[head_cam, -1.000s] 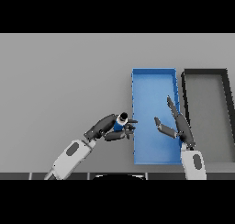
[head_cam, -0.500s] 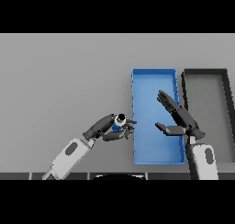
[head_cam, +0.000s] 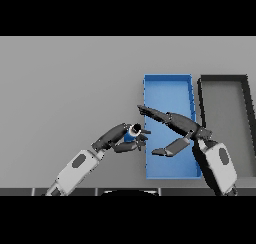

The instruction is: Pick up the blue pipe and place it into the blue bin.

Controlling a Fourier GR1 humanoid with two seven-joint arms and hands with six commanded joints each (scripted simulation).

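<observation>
The blue pipe (head_cam: 132, 133) is a short tube with a dark ring end, held just left of the blue bin (head_cam: 167, 88). My left hand (head_cam: 119, 137) is shut on the pipe, fingers and thumb curled round it, held over the table beside the bin. My right hand (head_cam: 175, 125) is open over the blue bin, fingers stretched left toward the pipe and thumb spread below. The fingertips of the right hand end close to the pipe; I cannot tell if they touch it.
A black bin (head_cam: 225, 88) stands right of the blue bin, side by side with it. The grey table (head_cam: 65, 88) spreads wide to the left and back.
My right hand has swung left over the blue bin, its fingers now reaching toward the pipe. My left hand with the pipe has stayed about where it was.
</observation>
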